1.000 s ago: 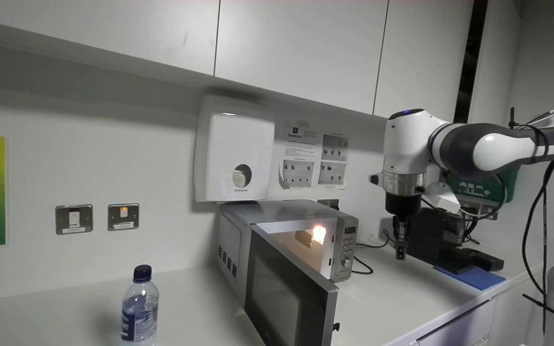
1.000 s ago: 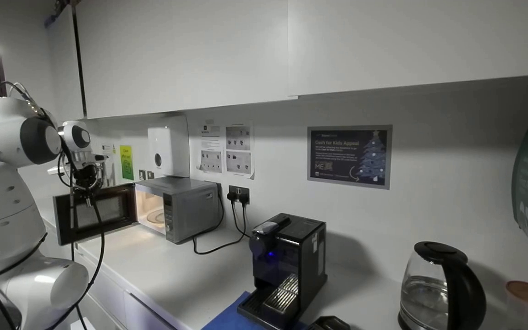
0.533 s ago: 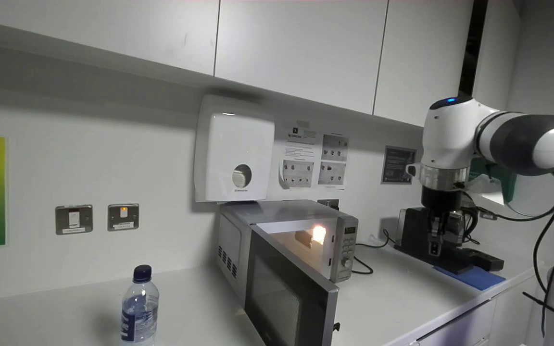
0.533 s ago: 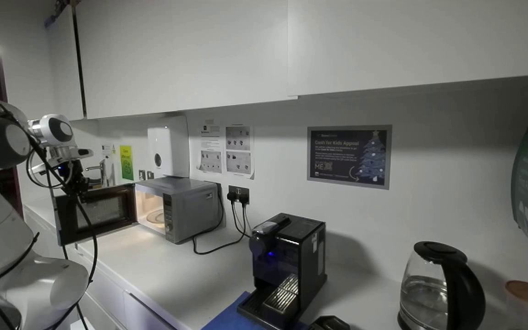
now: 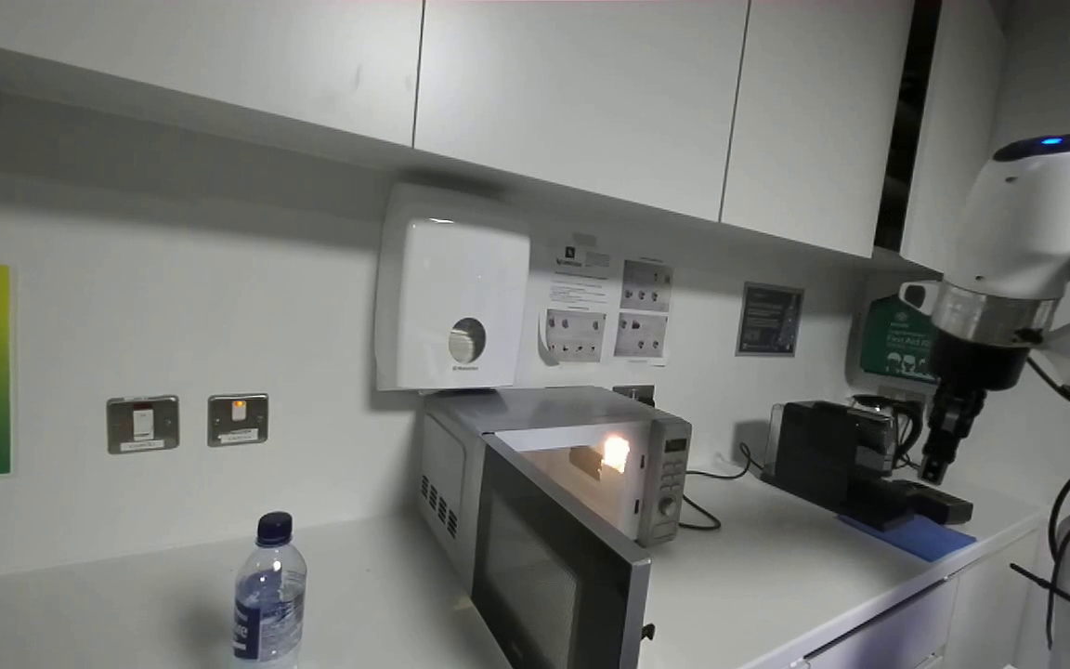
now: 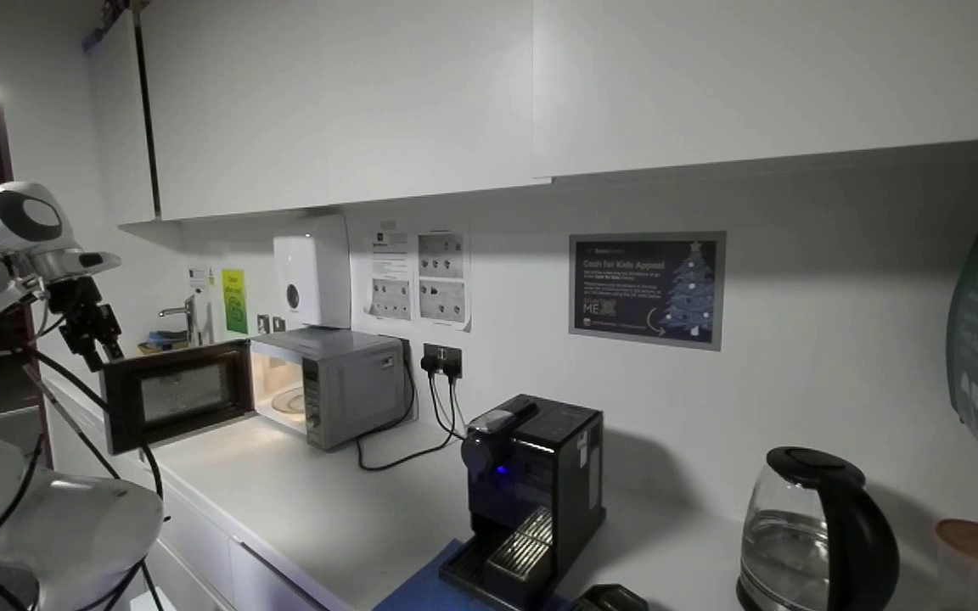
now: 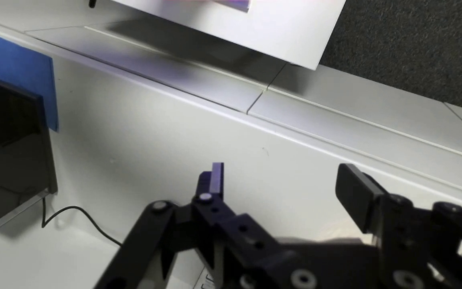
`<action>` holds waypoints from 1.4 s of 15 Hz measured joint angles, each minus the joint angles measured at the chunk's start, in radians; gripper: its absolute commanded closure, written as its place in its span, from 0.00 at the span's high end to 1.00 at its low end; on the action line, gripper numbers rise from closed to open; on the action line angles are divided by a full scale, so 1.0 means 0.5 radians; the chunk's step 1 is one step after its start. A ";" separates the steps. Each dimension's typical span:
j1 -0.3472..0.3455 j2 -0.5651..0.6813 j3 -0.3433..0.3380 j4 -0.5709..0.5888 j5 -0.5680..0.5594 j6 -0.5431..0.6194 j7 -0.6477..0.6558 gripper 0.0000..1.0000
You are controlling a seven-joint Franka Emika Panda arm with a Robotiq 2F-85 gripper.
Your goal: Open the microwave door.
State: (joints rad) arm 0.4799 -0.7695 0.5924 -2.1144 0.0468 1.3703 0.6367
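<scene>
Hangs in the air with the end effector [image 7: 287, 186] unclenched and both fingers [image 7: 217, 180] well apart, seen against the white table [image 7: 146, 120] in the wrist view. Appears, in an exterior view, well to the right of the microwave door [image 5: 535, 571], swung wide open at the left of the silver microwave [image 5: 544, 407] and baring a lit cavity [image 5: 591, 492]. Shows, in an exterior view, just beside the top outer corner [image 6: 121, 372] of that door, at a depth too hard to judge. Shares the scene with a black coffee machine [image 6: 578, 475], partly on a blue mat [image 6: 425, 577], and with a glass kettle [image 6: 786, 543] and a blue-capped bottle [image 5: 270, 599] on the same table.
</scene>
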 measured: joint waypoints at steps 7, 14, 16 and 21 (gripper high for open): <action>-0.095 -0.334 0.056 -0.032 0.045 -0.042 -0.002 1.00; -0.226 -0.461 0.056 -0.183 0.079 0.040 -0.024 1.00; -0.233 -0.462 0.056 -0.191 0.080 0.042 -0.027 1.00; -0.233 -0.464 0.056 -0.191 0.082 0.042 -0.027 1.00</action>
